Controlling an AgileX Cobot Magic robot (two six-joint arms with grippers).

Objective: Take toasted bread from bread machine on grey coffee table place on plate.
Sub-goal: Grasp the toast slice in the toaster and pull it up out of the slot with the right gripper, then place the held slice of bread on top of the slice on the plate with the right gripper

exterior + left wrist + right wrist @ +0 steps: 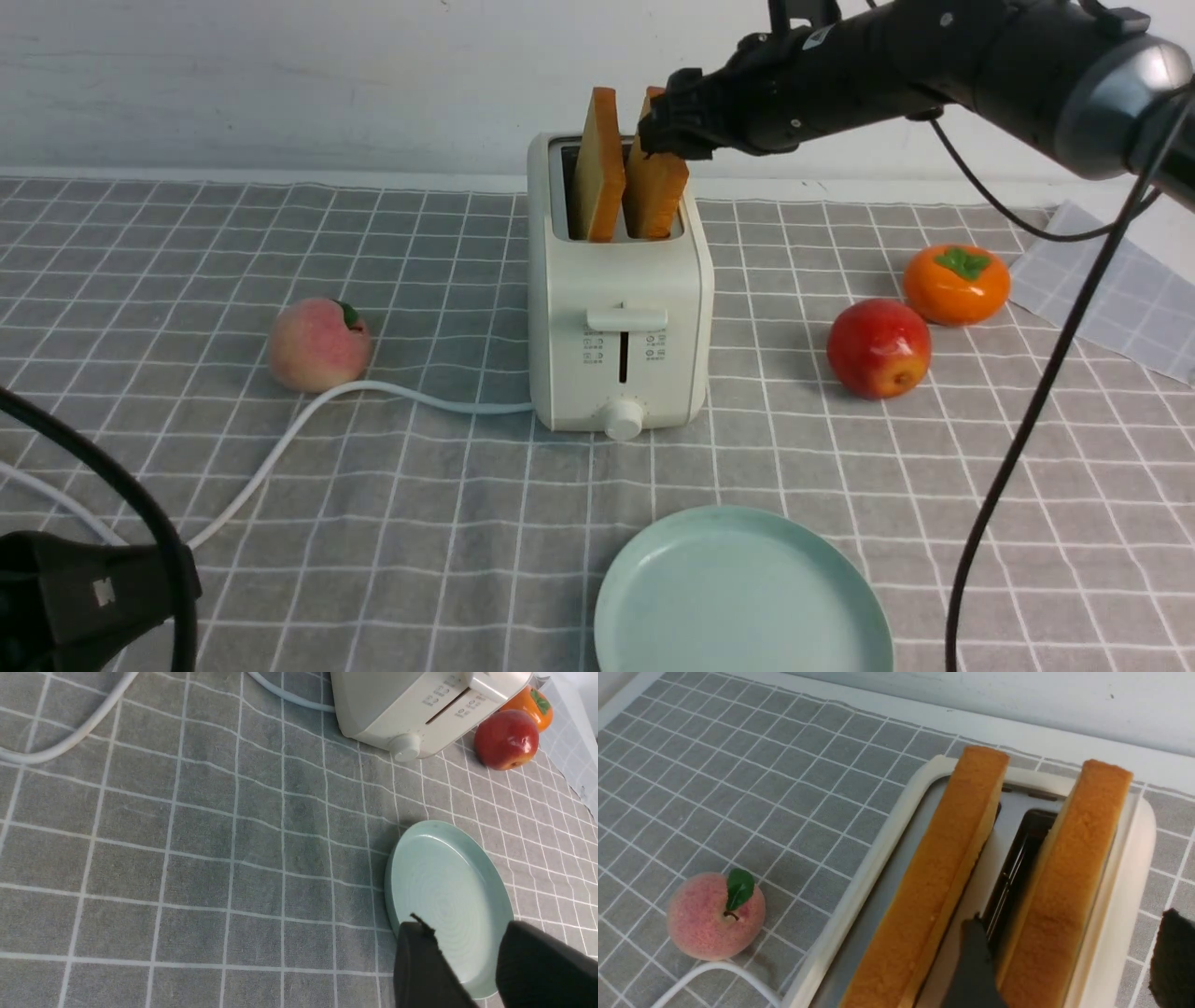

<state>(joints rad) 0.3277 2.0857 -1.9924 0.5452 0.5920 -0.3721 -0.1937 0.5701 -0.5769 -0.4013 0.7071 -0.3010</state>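
Right claw (661,131) at the top of the toaster (616,308), fingers (971,961) spread wide and astride the right slice of toast (658,191). One finger down in the gap between the two slices, the other out past the toaster's right side. No squeeze on the crust, nothing gripped.

Right slice upright in its slot, top half clear of the rim. Just beside it, in the other slot, the left slice of toast (597,163), likewise upright and poking out.

Toaster mid-table on the grey checked table (420,523), lever (627,318) and knob (623,420) facing the robot. White cord (280,448) from the toaster's lower left corner, curving across the cloth toward the near left edge.

Plate (742,597) at the near edge, in front of the toaster and a little to the right, well apart from it.

Peach (317,343) left of the toaster, touching the cord. Apple (878,347) and persimmon (957,283) to the right, near each other.

Left claw (474,975) high at the near left, fingers apart with nothing between them, plate showing beyond the gap.
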